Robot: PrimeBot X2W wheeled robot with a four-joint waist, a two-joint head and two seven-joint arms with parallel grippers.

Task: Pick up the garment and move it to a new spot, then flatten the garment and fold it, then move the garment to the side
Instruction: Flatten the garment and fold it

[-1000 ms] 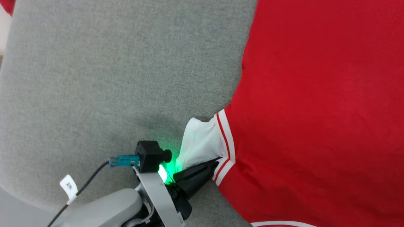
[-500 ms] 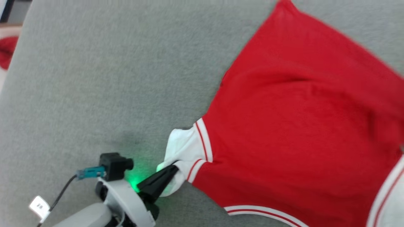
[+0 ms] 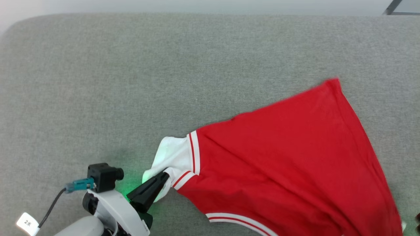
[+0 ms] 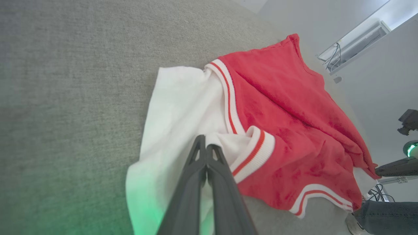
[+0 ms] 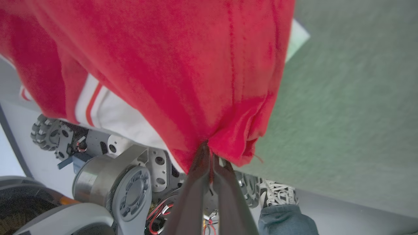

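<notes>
Your left claw point(image 3: 165, 176) sits at the lower left of the head view, fingers pressed together and pinching the garment point(image 3: 288, 164) at its white sleeve point(image 3: 170, 154). In the left wrist view, the two dark fingers of that claw point(image 4: 206, 147) meet at their tips right where the sleeve point(image 4: 183, 107) folds over beside its striped cuff, with cloth gathered around them.

The garment lies on the grey fabric-covered table point(image 3: 131, 82), toward the right and near side of it. From the gripped sleeve the red body fans out to the right, and one red corner points up toward the far edge. The striped neckline runs along the bottom of the head view. The red cloth looks drawn taut between the two grips, with long creases running across it.

Your right claw point(image 5: 208, 147) is also closed, pinching a bunched fold of the red cloth point(image 5: 163, 65) at its tips, so that the fabric hangs and puckers around the pinch. Beyond it you see the grey table point(image 5: 343, 114), and below it the robot's wheeled base point(image 5: 49, 137).

A person's shoe point(image 5: 279, 194) and denim trouser leg point(image 5: 284, 223) stand beside the base. A green glow point(image 3: 137, 185) from the left wrist falls on the table by the sleeve.
</notes>
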